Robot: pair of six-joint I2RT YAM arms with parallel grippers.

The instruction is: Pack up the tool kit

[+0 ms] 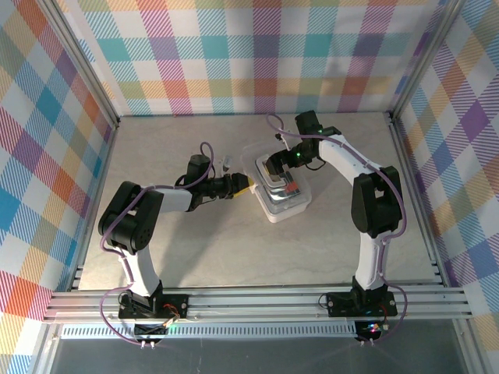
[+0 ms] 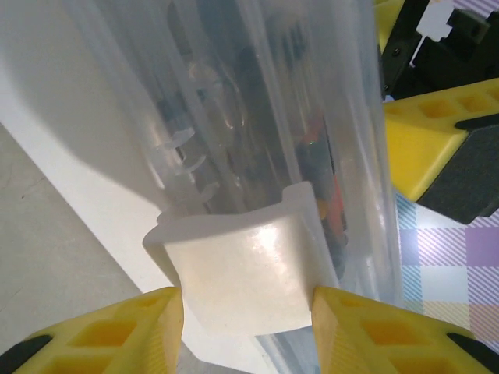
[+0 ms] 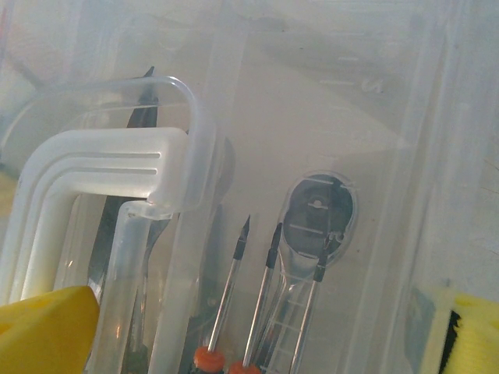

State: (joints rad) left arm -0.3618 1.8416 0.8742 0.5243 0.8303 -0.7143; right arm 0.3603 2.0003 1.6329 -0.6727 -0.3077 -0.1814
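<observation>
The tool kit's translucent whitish case lies mid-table with its lid down. My left gripper is at its left side. In the left wrist view the yellow fingers touch both sides of the white latch tab, so my left gripper is shut on it. My right gripper hovers over the lid, open, with its fingers wide apart. Through the lid I see red-collared screwdrivers, the chrome ratchet and the white handle.
The right gripper's yellow fingers show behind the case in the left wrist view. Checked walls and an aluminium frame enclose the grey table, with bare surface in front of the case.
</observation>
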